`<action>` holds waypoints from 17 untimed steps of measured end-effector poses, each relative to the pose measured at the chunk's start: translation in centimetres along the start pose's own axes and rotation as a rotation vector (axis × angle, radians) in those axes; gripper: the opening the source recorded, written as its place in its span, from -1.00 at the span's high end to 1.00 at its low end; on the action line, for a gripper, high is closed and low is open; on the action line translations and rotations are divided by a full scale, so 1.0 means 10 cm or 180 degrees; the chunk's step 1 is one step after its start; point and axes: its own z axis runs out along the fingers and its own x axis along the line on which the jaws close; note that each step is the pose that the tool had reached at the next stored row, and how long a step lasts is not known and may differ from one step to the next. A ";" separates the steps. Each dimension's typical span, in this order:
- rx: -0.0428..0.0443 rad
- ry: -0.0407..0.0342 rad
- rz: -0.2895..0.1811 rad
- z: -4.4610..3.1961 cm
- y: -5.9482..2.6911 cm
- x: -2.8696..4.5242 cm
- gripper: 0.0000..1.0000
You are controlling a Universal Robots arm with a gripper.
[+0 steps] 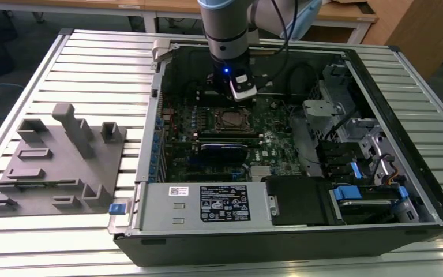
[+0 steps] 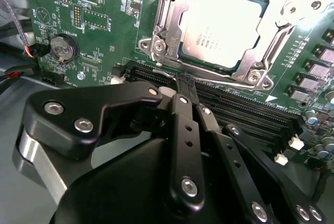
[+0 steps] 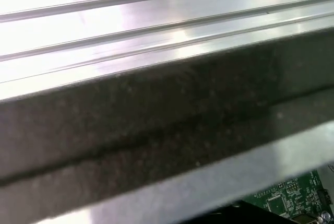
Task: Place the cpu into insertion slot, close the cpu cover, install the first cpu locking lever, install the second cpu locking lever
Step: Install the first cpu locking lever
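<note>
The gripper [image 2: 186,85] hangs inside the open computer case [image 1: 375,242], its black fingers [image 2: 182,130] pressed together on nothing, tips just off the socket's near edge above the long black memory slots [image 2: 245,106]. The chip [image 2: 225,25], flat and dull silver, sits in the socket [image 1: 229,119] on the green board [image 2: 99,20], framed by the thin metal cover [image 2: 169,23]. Case walls crowd close around the arm [image 1: 225,29]

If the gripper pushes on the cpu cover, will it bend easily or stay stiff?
The cpu cover looks like thin stamped metal around a large window, so probably light and slightly springy. It lies flat over the cpu, so a push likely meets firm support. Its shiny surface may be slippery.
</note>
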 end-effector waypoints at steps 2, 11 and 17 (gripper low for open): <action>0.0001 -0.0002 0.0006 0.002 0.008 0.003 0.80; -0.0009 -0.0048 0.0022 0.012 0.010 0.009 0.80; -0.0023 -0.0096 0.0020 0.026 0.005 0.018 0.80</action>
